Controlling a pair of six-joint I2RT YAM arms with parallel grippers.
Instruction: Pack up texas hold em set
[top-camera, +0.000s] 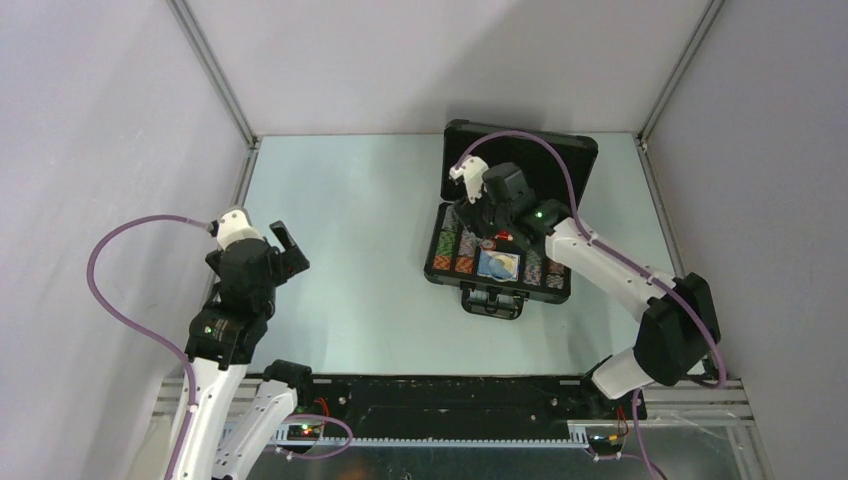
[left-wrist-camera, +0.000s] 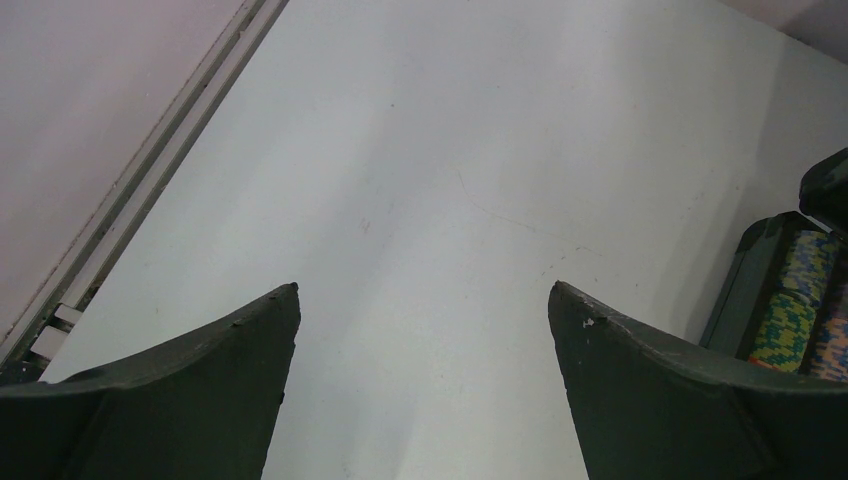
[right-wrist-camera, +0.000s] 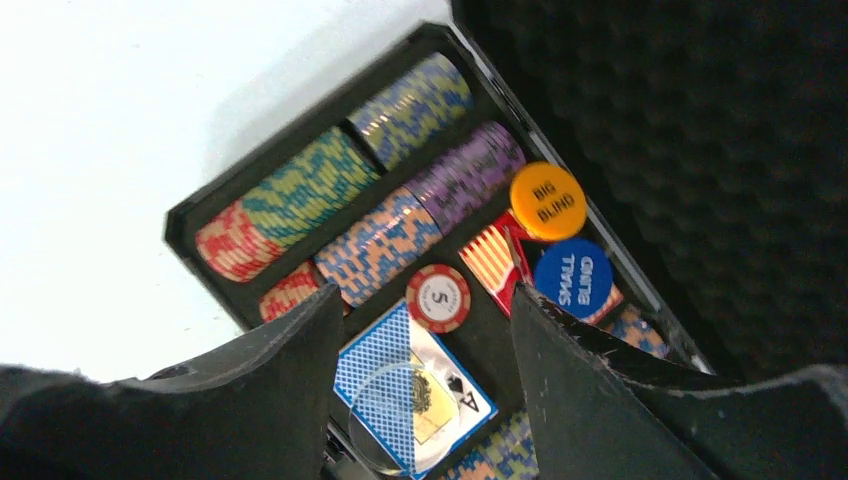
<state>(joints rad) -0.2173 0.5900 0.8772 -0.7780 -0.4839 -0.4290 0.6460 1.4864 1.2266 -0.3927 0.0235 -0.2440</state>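
Hovering above the open case (top-camera: 575, 160), the right jaws stand apart, and the left jaws likewise.

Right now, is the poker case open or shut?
Open. The foam-lined lid is swung back from the case, and the chip rows lie exposed below the right gripper.

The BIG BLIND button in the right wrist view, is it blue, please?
No, the BIG BLIND button is orange; the blue button beside it reads SMALL BLIND.
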